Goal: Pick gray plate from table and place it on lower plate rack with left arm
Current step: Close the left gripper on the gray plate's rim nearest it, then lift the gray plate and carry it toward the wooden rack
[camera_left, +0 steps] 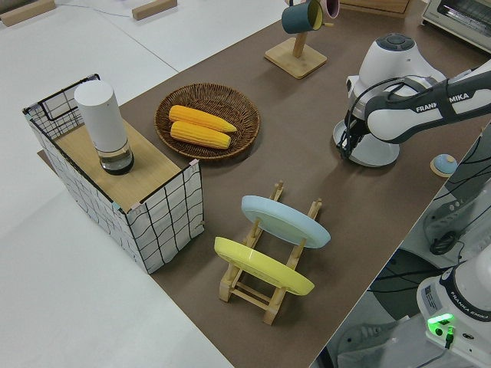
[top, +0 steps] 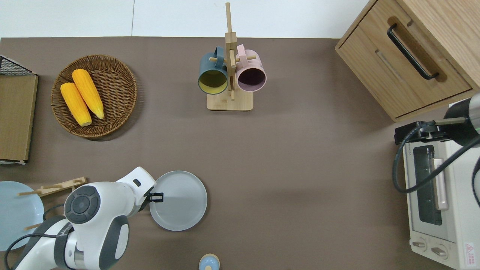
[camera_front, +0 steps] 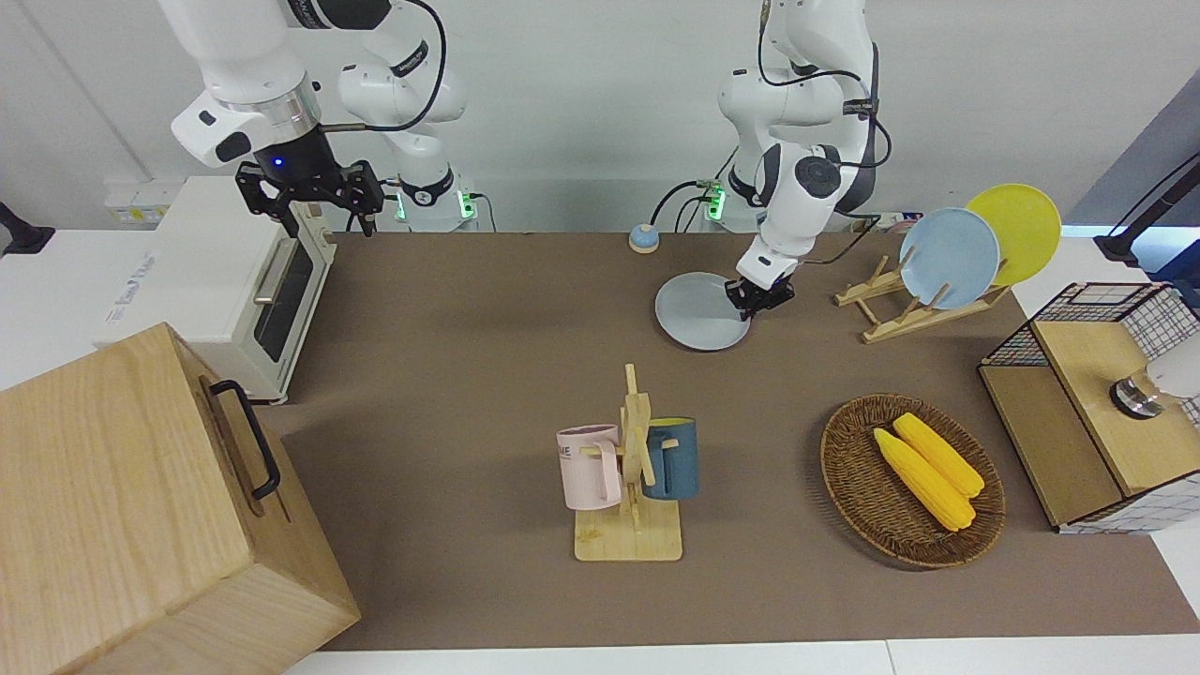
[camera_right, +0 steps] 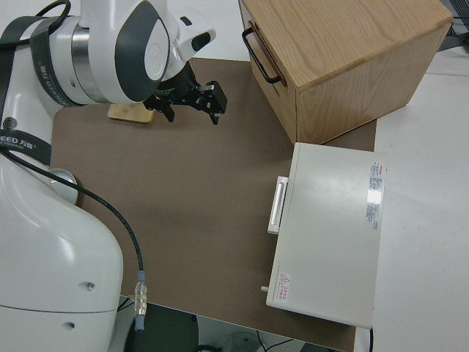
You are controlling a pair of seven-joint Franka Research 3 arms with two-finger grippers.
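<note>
The gray plate (camera_front: 698,314) (top: 182,202) (camera_left: 377,156) lies flat on the brown mat, close to the robots. My left gripper (camera_front: 757,298) (top: 156,196) (camera_left: 349,146) is down at the plate's rim, on the side toward the left arm's end of the table. The wooden plate rack (camera_front: 895,314) (top: 56,185) (camera_left: 265,295) stands toward that end, beside the plate. A light blue plate (camera_front: 949,258) and a yellow plate (camera_front: 1017,230) lean in its upper slots, and its lowest slot holds nothing. My right gripper (camera_front: 309,192) (camera_right: 194,99) is open and parked.
A mug stand (camera_front: 630,487) with a pink and a blue mug stands mid-table. Farther from the robots than the rack are a wicker basket (camera_front: 858,469) with two corn cobs and a wire crate (camera_front: 1078,403). A toaster oven (camera_front: 234,281) and a wooden cabinet (camera_front: 122,506) stand at the right arm's end.
</note>
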